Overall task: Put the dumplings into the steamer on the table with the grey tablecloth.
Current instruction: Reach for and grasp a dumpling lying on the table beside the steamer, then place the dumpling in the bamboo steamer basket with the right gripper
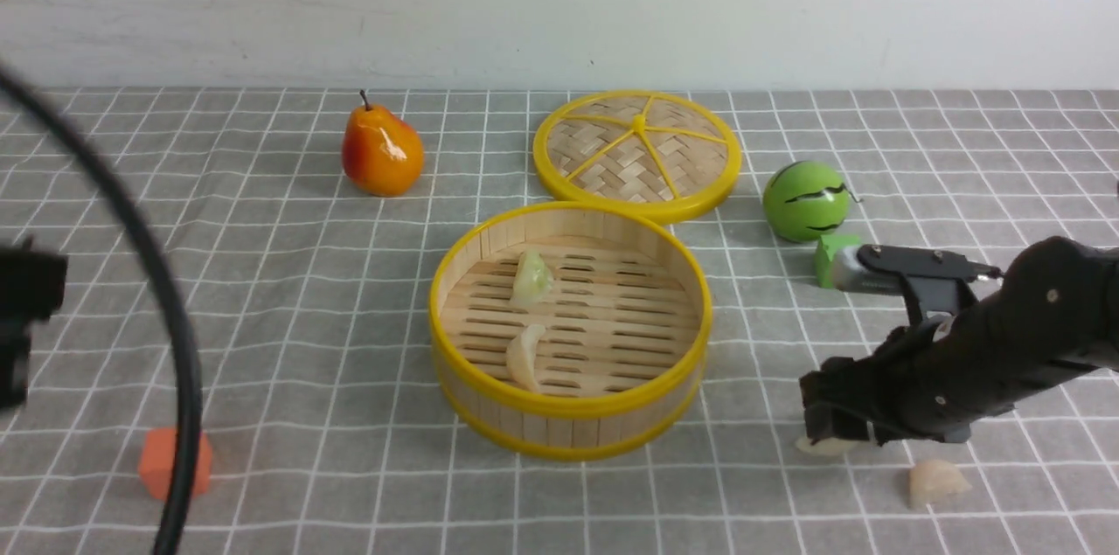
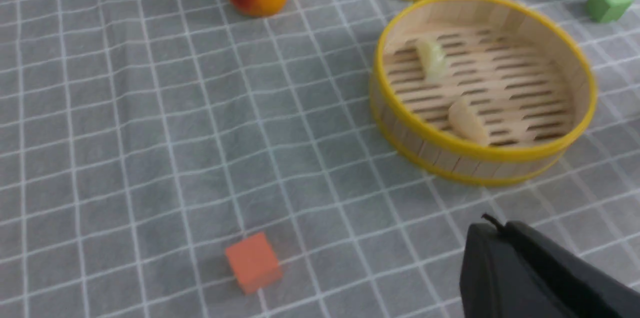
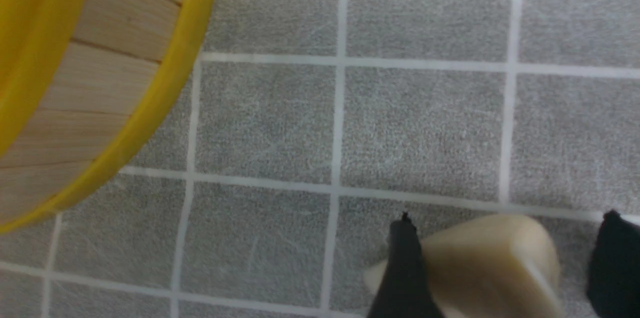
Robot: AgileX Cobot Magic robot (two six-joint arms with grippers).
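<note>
on grey tablecloth (image 1: 306,319), right gripper (image 1: 835,433) half hides a dumpling (image 3: 480,263).

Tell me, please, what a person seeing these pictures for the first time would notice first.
The yellow-rimmed steamer in the middle of the grey tablecloth draws the eye first, holding a pale green dumpling and a white dumpling. To its right, the right gripper sits low, its open fingers on either side of a third dumpling.

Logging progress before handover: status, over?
Right tool open, straddling cream dumpling on tablecloth. Left tool shut. Two dumplings in steamer, fourth dumpling loose. Bare tablecloth to steamer.
</note>
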